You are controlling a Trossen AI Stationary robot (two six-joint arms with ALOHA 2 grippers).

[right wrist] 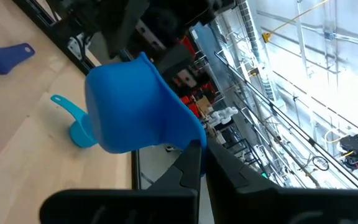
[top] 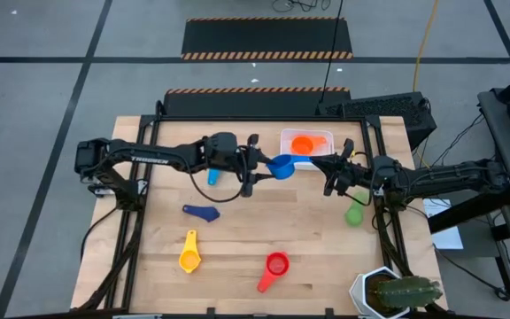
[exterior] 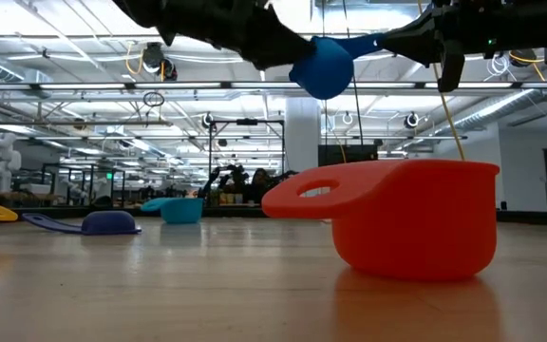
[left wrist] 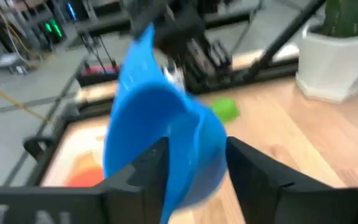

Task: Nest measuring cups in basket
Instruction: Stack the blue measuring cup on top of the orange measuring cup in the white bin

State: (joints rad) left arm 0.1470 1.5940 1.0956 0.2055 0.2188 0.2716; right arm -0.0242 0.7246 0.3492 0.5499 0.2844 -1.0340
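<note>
Left arm: reaches across the table's far half from the left, stretched nearly flat, wrist near the middle.
Left gripper (top: 253,167): fingers closing on the bowl of the blue cup (top: 281,166), held in the air between the two arms; the low view shows it well clear of the table.
Right gripper (top: 333,172): comes in from the right, jaws closed on the blue cup's handle tip, and only this gripper has hold of the cup so far; how firm that pinch is I cannot tell for sure.
Right arm: raised and extended, wrist just in front of the basket.
Step in hand: a hand-over of the blue cup, right to left, by my reading.
Doing it well: let the left fingers close fully on the bowl before the right fingers open; open the right without pulling, so the cup does not twist on its thin handle.
Basket (top: 287,135): far side, just beyond the blue cup, with the orange cup (top: 304,144) already inside.
Loose cups: light blue (top: 212,175), navy (top: 202,212), yellow (top: 189,257), red (top: 275,265), green (top: 354,213), all on the table.
Progress: early; one cup nested.
</note>
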